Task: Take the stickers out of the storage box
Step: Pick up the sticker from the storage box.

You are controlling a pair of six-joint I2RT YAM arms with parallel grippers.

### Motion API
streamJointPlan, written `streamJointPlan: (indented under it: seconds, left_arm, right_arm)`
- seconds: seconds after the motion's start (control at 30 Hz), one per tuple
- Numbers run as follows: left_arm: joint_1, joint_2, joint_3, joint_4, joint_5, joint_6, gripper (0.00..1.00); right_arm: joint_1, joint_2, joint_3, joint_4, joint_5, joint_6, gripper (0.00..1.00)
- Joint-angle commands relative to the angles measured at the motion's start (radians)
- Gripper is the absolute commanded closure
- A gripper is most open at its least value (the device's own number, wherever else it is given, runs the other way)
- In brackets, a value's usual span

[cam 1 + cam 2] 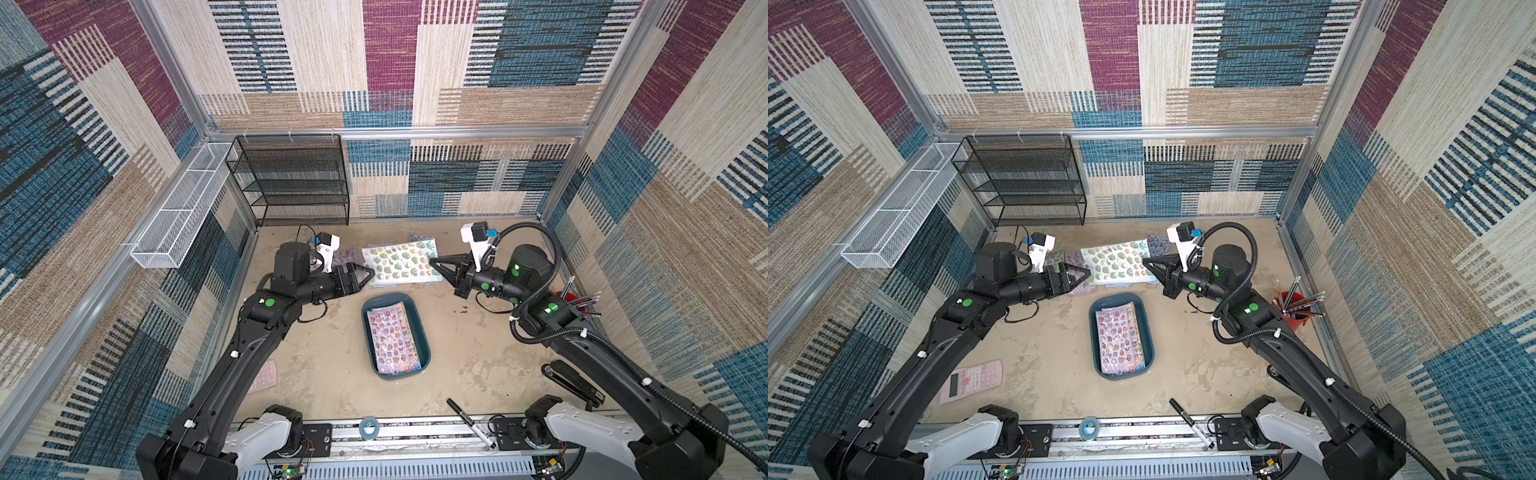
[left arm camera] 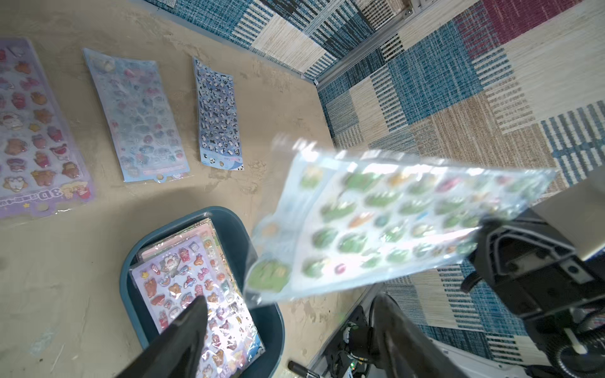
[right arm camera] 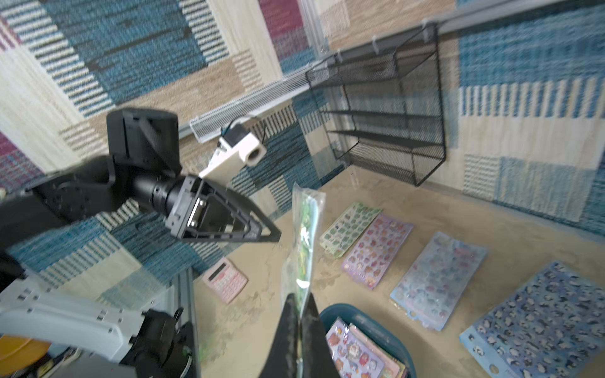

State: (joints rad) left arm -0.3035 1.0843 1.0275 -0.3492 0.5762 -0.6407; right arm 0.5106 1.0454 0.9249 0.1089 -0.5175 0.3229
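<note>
The teal storage box [image 1: 390,300] [image 1: 1121,300] sits mid-table with a stack of stickers [image 1: 392,336] [image 2: 190,284] inside, a lilac-pink sheet on top. A green sticker sheet [image 1: 401,259] [image 2: 393,222] hangs in the air behind the box. My right gripper [image 1: 432,262] [image 3: 299,297] is shut on that sheet's edge. My left gripper [image 1: 370,272] [image 2: 291,311] stands open just off the sheet's other end, with nothing between its fingers. More sheets lie flat on the table: green [image 3: 348,229], pink-lilac [image 3: 378,248], pale blue [image 3: 438,278] and panda-print blue [image 3: 537,320].
A black mesh rack [image 1: 291,178] and a white wire basket [image 1: 178,208] stand at the back left. A pink calculator [image 1: 971,380] lies front left. A tape roll [image 1: 369,427] and a marker [image 1: 469,422] lie at the front edge. A stapler [image 1: 573,380] and a red pencil cup [image 1: 1296,307] are at the right.
</note>
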Motion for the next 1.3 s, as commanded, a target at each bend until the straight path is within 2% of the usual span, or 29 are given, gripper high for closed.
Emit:
streamJointPlan:
  seconds: [0.0,0.03,0.1,0.23,0.33,0.43,0.5,0.57,0.7,0.73,0.77,0.87,1.0,1.07,1.17,1.27]
  left_arm:
    - [-0.006,-0.020,-0.142,0.468,0.031,-0.295,0.16]
    - [-0.009,-0.012,-0.178,0.572,0.032,-0.351,0.15]
    - [-0.026,0.018,-0.190,0.663,0.025,-0.396,0.14]
    - [-0.092,0.112,-0.115,0.713,0.019,-0.399,0.13]
    - [-0.138,0.183,-0.074,0.815,0.021,-0.429,0.12]
    - [-0.169,0.253,-0.024,0.826,0.020,-0.435,0.12]
    - [-0.181,0.293,-0.006,0.872,0.020,-0.455,0.17]
    - [-0.189,0.328,0.013,0.907,0.026,-0.472,0.30]
    - [-0.192,0.379,0.068,0.917,0.056,-0.491,0.89]
    - [-0.192,0.381,0.075,0.908,0.059,-0.490,0.97]
    - [-0.192,0.379,0.086,0.893,0.061,-0.482,1.00]
    - [-0.189,0.364,0.124,0.792,0.079,-0.425,1.00]
    - [-0.176,0.336,0.176,0.617,0.139,-0.317,1.00]
    - [-0.164,0.322,0.199,0.511,0.187,-0.254,1.00]
    - [-0.148,0.304,0.252,0.263,0.251,-0.088,1.00]
    - [-0.143,0.279,0.297,-0.014,0.237,0.105,1.00]
  right_arm:
    - [0.000,-0.057,-0.093,0.317,0.221,0.189,1.00]
    - [0.000,-0.074,-0.134,0.383,0.249,0.231,1.00]
    - [0.000,-0.081,-0.181,0.469,0.261,0.295,1.00]
    - [0.000,-0.040,-0.188,0.523,0.204,0.358,1.00]
    - [0.000,-0.022,-0.214,0.576,0.184,0.409,1.00]
    - [0.000,-0.013,-0.224,0.590,0.169,0.438,1.00]
    - [0.000,-0.008,-0.221,0.565,0.167,0.449,1.00]
    - [-0.001,-0.004,-0.225,0.551,0.167,0.450,1.00]
    - [0.000,-0.004,-0.248,0.551,0.165,0.461,1.00]
    - [0.000,-0.003,-0.248,0.538,0.165,0.457,1.00]
    - [0.000,-0.002,-0.246,0.522,0.164,0.452,0.97]
    - [-0.001,0.003,-0.238,0.464,0.151,0.425,0.72]
    - [0.000,0.006,-0.218,0.367,0.142,0.365,0.49]
    - [0.000,-0.002,-0.192,0.299,0.151,0.313,0.42]
    - [0.000,-0.015,-0.124,0.151,0.200,0.206,0.35]
    - [-0.002,-0.008,-0.035,-0.006,0.260,0.101,0.30]
